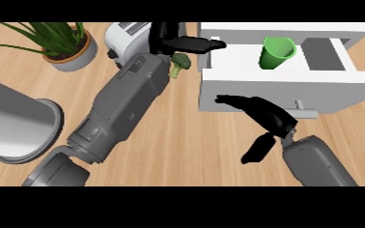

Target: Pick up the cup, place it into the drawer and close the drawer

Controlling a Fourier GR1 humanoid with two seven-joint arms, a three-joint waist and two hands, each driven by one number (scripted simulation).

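The green cup [276, 53] stands upright inside the open white drawer [271, 89], near its middle. My left hand [178, 42] is stretched out at the drawer's far left corner, its straight fingers pointing right and touching the left wall; it holds nothing. My right hand [265, 113] is open just in front of the drawer's front panel, fingers pointing left and thumb hanging down. The drawer's grey handle [305, 110] shows just right of that hand.
A potted plant [65, 46] stands at the back left, with a white and grey appliance [128, 36] beside it. A small green vegetable [179, 65] lies by my left forearm. A large grey pot [25, 128] sits at the left edge.
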